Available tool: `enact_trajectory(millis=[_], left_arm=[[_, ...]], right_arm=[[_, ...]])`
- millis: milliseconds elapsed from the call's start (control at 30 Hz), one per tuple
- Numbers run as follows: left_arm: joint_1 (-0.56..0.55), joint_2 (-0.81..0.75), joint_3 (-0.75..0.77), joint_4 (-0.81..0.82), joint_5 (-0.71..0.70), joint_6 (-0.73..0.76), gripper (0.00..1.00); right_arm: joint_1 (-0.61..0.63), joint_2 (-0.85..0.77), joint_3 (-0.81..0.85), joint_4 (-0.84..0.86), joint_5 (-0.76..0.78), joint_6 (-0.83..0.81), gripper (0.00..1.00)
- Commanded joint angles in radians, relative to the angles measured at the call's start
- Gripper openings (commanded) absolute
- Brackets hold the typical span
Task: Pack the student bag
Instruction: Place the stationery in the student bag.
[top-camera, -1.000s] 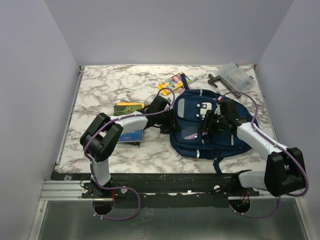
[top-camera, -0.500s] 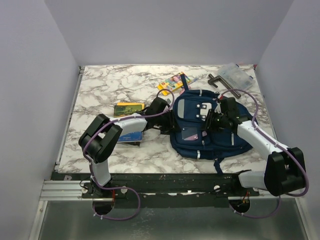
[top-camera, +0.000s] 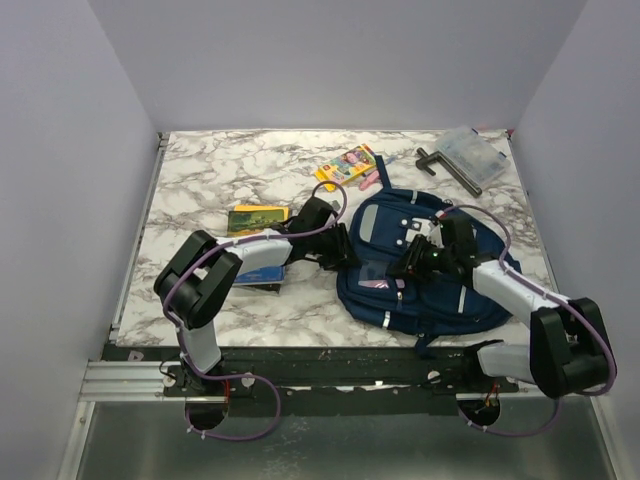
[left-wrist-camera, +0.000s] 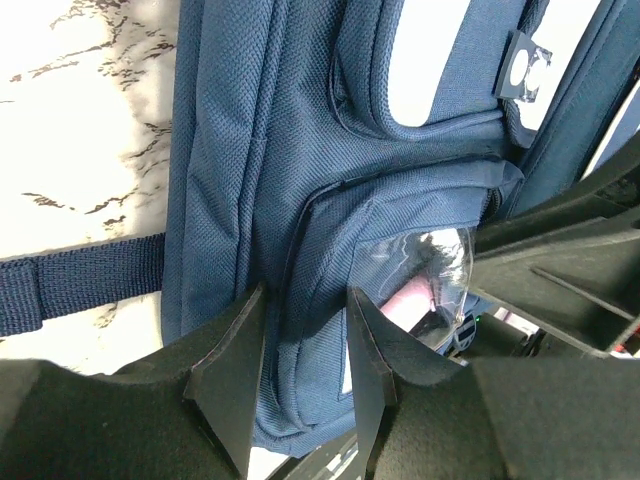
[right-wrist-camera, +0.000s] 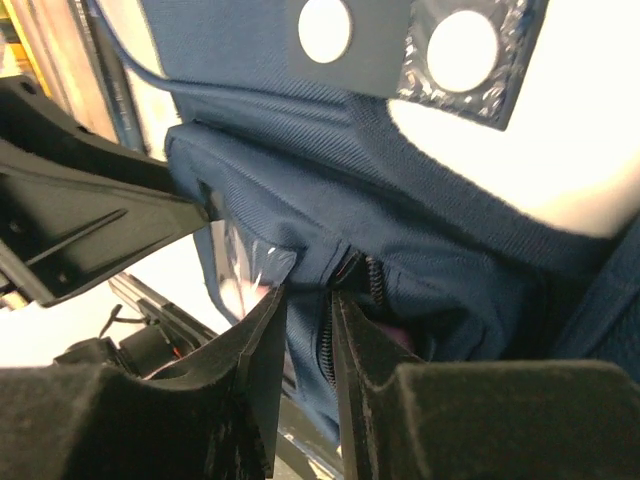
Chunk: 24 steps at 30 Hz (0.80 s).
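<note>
Bag check: the student bag (top-camera: 400, 295) lies on the table (top-camera: 220, 170), right of centre, and has slid toward the arm bases. The right fingers (right-wrist-camera: 265, 330) have narrowed onto the zip edge of its pocket (left-wrist-camera: 400, 260). The left fingers (left-wrist-camera: 240, 350) pinch side fabric. The pocket is likely being readied for loading.

Seen from above, the left arm rises from its base at 7 o'clock, elbow bent high, forearm stretched toward 3 o'clock. The left gripper (top-camera: 338, 246) is clamped on a fold of the student bag (top-camera: 445, 300). The right arm, based at 5 o'clock, reaches toward 10 o'clock. The right gripper (top-camera: 405, 264) has its jaws a narrow gap apart around another fold, though a firm grip is uncertain.
</note>
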Motion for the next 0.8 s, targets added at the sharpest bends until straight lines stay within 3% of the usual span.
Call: enact_trajectory(millis=[0, 167, 367, 600, 767], left_arm=[[-0.028, -0.012, -0.045, -0.012, 0.016, -0.007, 0.39], [-0.028, -0.026, -0.065, -0.004, 0.006, -0.007, 0.39], [-0.028, -0.098, -0.096, -0.006, -0.043, 0.039, 0.39], [-0.034, -0.169, -0.109, -0.016, -0.050, 0.082, 0.48], [-0.059, -0.209, -0.097, -0.017, -0.061, 0.122, 0.59]], right_arm=[[0.013, -0.123, 0.005, -0.051, -0.023, 0.080, 0.28], [0.011, -0.147, 0.022, -0.193, 0.072, -0.011, 0.31], [0.010, -0.133, 0.064, -0.247, 0.228, -0.121, 0.47], [0.011, -0.100, 0.098, -0.317, 0.299, -0.167, 0.44], [0.011, -0.086, 0.049, -0.225, 0.139, -0.109, 0.46]])
